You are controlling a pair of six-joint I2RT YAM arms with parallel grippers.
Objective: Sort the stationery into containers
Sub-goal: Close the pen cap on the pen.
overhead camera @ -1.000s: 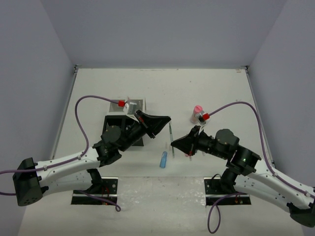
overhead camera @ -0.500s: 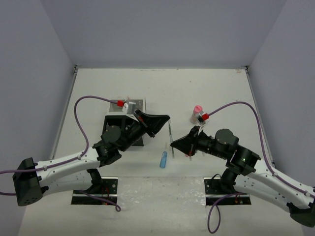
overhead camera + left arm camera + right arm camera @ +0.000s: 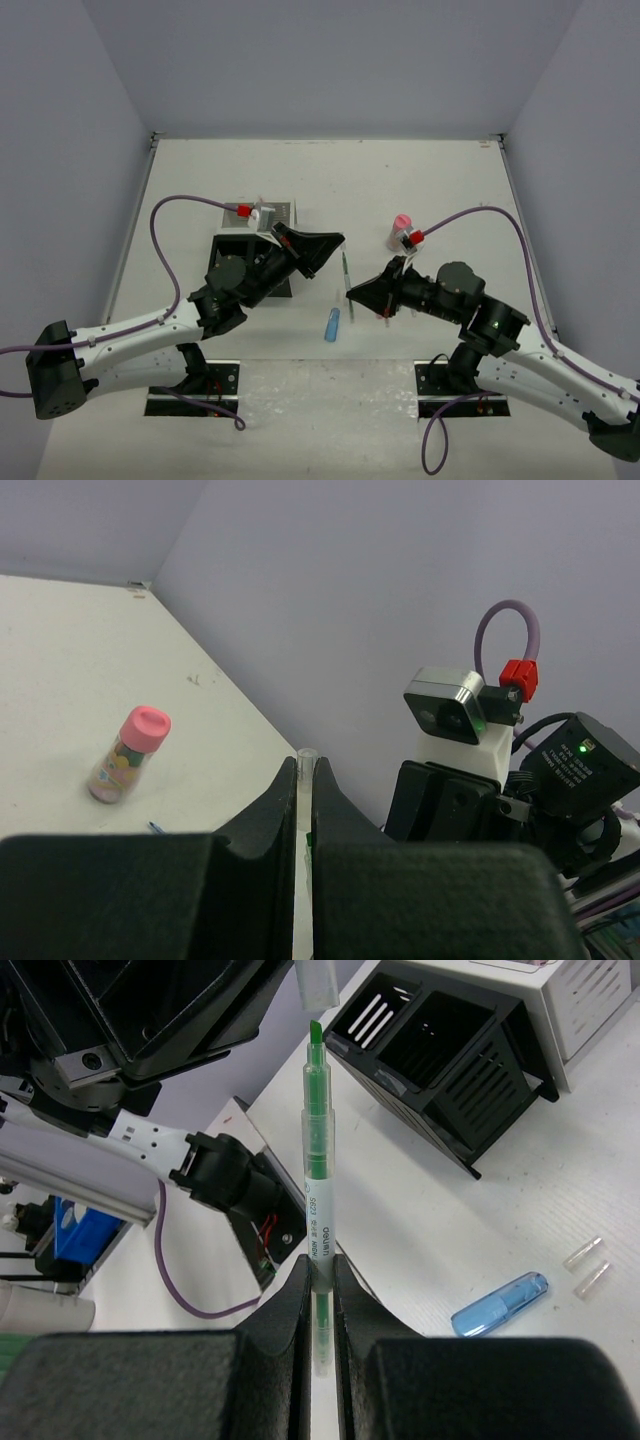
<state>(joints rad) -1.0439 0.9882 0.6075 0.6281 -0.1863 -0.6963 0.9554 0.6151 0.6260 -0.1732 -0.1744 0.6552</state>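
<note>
Barely anything is shifting over this last second, and both arms are holding their pose above the desk point(image 3: 420, 180). The right end effector point(image 3: 320, 1272) is clamping the green pen point(image 3: 316, 1190) by its barrel with the tip bared. The left end effector point(image 3: 304, 780) is pinching what looks like the clear cap point(image 3: 317, 982), just off that tip. The organiser point(image 3: 440, 1050) is waiting nearby, so the pen is not going in yet, and the blue capsule point(image 3: 500, 1303) is still lying on the desk.
</note>
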